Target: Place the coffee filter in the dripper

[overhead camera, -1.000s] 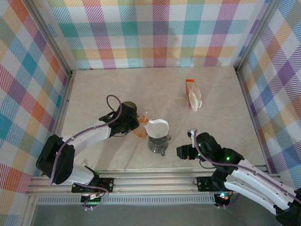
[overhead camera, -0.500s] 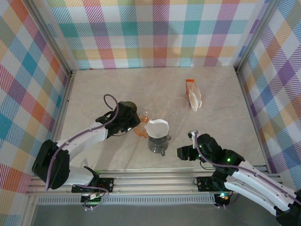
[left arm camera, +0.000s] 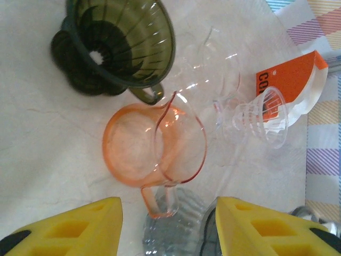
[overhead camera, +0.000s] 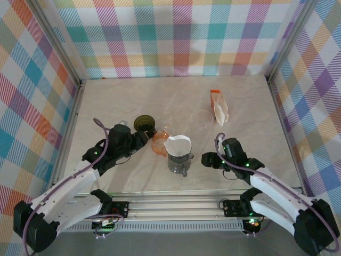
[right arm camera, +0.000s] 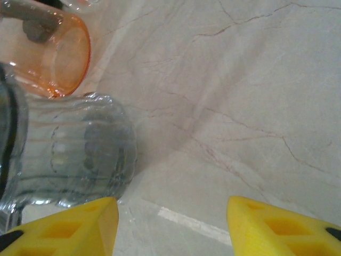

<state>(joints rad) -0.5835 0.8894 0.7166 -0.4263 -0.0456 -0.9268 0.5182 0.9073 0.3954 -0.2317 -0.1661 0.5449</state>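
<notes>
**Left arm:** reaches from its base at the near-left corner diagonally up toward the table (overhead camera: 106, 96) centre, wrist raised. The left gripper (overhead camera: 143, 137) points at the orange glass cup. In the wrist view its yellow fingers (left arm camera: 69, 226) stand apart with nothing clamped, and the orange cup's handle lies just ahead of the gap.

**Right arm:** bent in from the near-right, forearm running leftward. The right gripper (overhead camera: 205, 159) sits near the ribbed glass dripper (overhead camera: 179, 161), to its right and apart from it. Its fingers (right arm camera: 282, 226) are spread over bare tabletop.

**Coffee filter (overhead camera: 178, 143):** white, standing open in the top of the ribbed glass dripper.

**Other items:** dark green dripper (overhead camera: 144, 122) behind the orange cup; clear dripper (overhead camera: 204, 117) beside the orange filter packet (overhead camera: 218, 106), far right.
</notes>
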